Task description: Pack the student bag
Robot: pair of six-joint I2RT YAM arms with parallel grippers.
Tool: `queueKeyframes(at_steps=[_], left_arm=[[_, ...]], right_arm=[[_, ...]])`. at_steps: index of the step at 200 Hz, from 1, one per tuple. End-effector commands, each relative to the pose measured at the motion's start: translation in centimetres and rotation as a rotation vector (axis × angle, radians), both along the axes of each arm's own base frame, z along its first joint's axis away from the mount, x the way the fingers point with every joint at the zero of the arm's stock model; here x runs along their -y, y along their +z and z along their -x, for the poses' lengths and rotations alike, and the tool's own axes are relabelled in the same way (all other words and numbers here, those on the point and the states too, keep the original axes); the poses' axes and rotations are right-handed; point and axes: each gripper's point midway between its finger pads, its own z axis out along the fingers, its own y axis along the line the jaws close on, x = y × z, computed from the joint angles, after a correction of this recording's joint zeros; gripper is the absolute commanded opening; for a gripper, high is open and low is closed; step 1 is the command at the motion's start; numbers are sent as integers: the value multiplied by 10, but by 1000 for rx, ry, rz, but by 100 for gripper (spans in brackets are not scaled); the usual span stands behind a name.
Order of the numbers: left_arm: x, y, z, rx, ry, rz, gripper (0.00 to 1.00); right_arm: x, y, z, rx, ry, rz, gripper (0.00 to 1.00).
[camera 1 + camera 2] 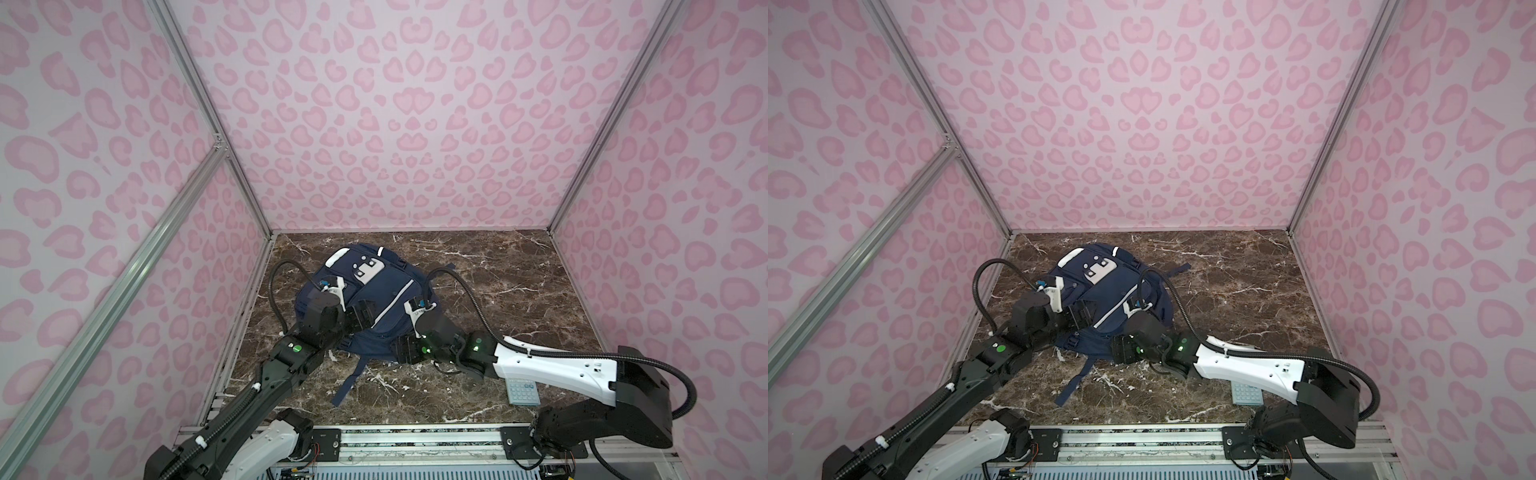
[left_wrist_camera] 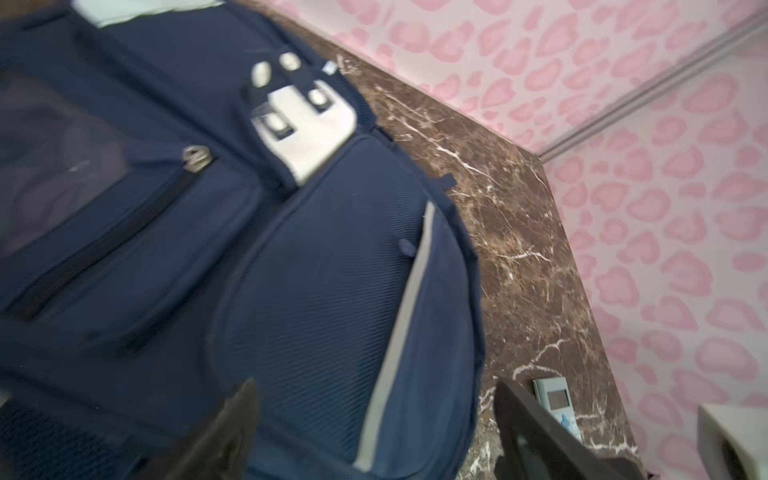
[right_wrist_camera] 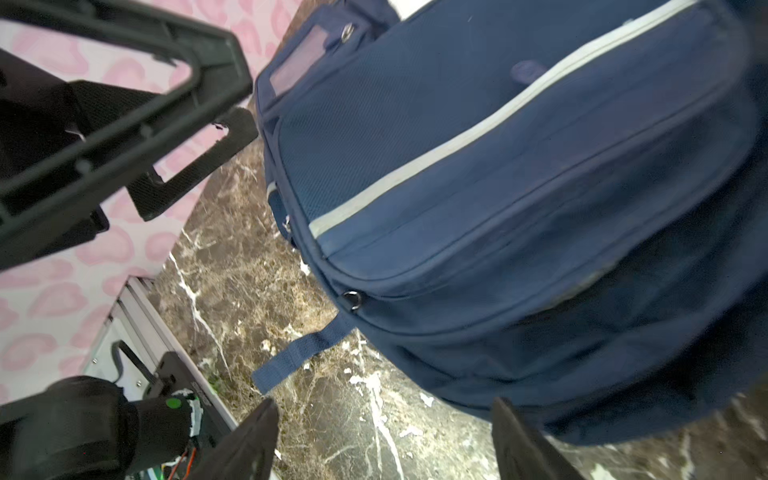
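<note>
The student bag (image 1: 382, 291) (image 1: 1113, 291), navy blue with white stripes and a white dotted flap, lies flat on the marble table in both top views. My left gripper (image 1: 365, 318) (image 1: 1081, 318) hovers over its near left part. In the left wrist view this gripper (image 2: 376, 415) is open, its jaws wide apart above the bag's (image 2: 311, 270) striped pocket and holding nothing. My right gripper (image 1: 405, 349) (image 1: 1121, 349) sits at the bag's near edge. It is open in the right wrist view (image 3: 386, 419), over bare marble beside the bag (image 3: 498, 166).
A pale teal calculator (image 1: 523, 390) (image 1: 1246, 392) (image 2: 557, 403) lies on the table under the right arm. A navy strap (image 1: 349, 382) (image 3: 299, 353) trails from the bag toward the front edge. Pink patterned walls close in three sides. A metal rail (image 1: 415, 440) runs along the front.
</note>
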Motion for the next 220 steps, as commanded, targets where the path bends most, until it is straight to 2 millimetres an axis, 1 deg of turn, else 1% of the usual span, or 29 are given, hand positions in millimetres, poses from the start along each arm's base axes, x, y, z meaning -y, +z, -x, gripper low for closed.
queueKeyframes(at_steps=[1,15,18,32,59,68,75,80,84,93,98,102,105,114,127,149,170,185,187,190,201,220], left_arm=[[-17,-16,3,-33,83,140,82],[-37,-39,2,-67,162,171,77],[-41,-42,0,-65,177,183,77],[-52,-57,-2,-83,220,214,76],[-54,-66,-9,-84,236,210,77],[-55,-68,-13,-78,238,194,77],[-57,-71,-15,-80,244,176,76],[-58,-72,-18,-82,246,167,72],[-57,-74,-19,-83,242,163,65],[-56,-77,-21,-95,235,160,47],[-54,-80,-22,-106,226,165,40],[-51,-80,-22,-113,216,173,38],[-50,-81,-22,-116,212,177,32],[-47,-83,-21,-124,201,186,26],[-45,-85,-18,-135,196,194,17],[-44,-83,-13,-136,188,199,4],[-39,-78,-8,-136,170,228,4],[-34,-73,-6,-136,148,261,4],[-33,-73,-6,-137,146,266,4],[-32,-72,-6,-135,143,270,4],[-29,-69,-7,-131,133,287,4],[-25,-69,-7,-142,120,290,4]], right_arm=[[-37,5,6,81,83,-16,75],[-59,3,7,88,103,-12,73],[-62,3,7,89,105,-14,72],[-79,-3,5,79,109,-23,69],[-102,-17,-6,75,119,-30,61],[-107,-23,-11,80,119,-17,58],[-109,-29,-16,78,109,-4,56],[-110,-32,-20,72,101,1,55],[-111,-34,-24,72,97,3,55],[-113,-39,-32,77,80,10,52],[-113,-40,-37,83,66,14,50],[-112,-43,-42,90,53,24,49],[-111,-44,-45,95,41,33,48],[-110,-46,-55,112,14,56,45],[-109,-42,-68,169,-13,84,41],[-113,-43,-81,223,-36,104,35],[-118,-45,-88,229,-64,96,33],[-119,-56,-86,188,-60,99,38],[-125,-47,-88,190,-61,72,39],[-127,-44,-88,184,-60,62,41],[-132,-47,-81,144,-44,40,45],[-136,-51,-70,67,-31,-7,46]])
